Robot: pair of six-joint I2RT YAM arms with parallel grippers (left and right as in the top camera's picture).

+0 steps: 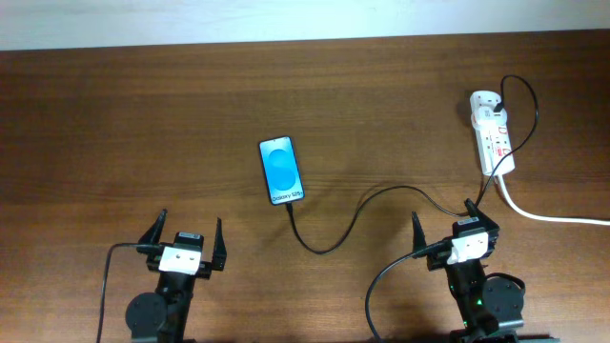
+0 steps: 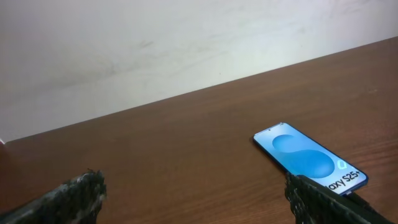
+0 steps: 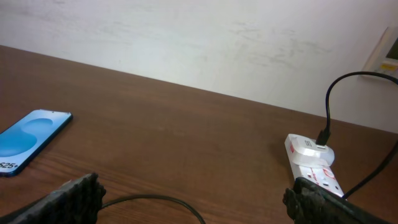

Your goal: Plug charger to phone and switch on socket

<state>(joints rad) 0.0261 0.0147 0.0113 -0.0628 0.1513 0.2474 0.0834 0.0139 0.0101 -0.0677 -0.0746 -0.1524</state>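
The phone (image 1: 282, 170) lies flat on the brown table, blue screen up; it also shows in the left wrist view (image 2: 309, 157) and the right wrist view (image 3: 28, 140). The thin black charger cable (image 1: 335, 238) runs from the phone's near end in a curve to the white socket strip (image 1: 491, 133) at the far right, where its adapter is plugged in. The cable (image 3: 155, 200) and socket (image 3: 311, 162) show in the right wrist view. My left gripper (image 1: 183, 240) is open and empty, near the front edge. My right gripper (image 1: 446, 227) is open and empty, over the cable.
A thick white mains lead (image 1: 553, 215) runs from the socket off the right edge. A pale wall (image 2: 155, 43) stands behind the table's far edge.
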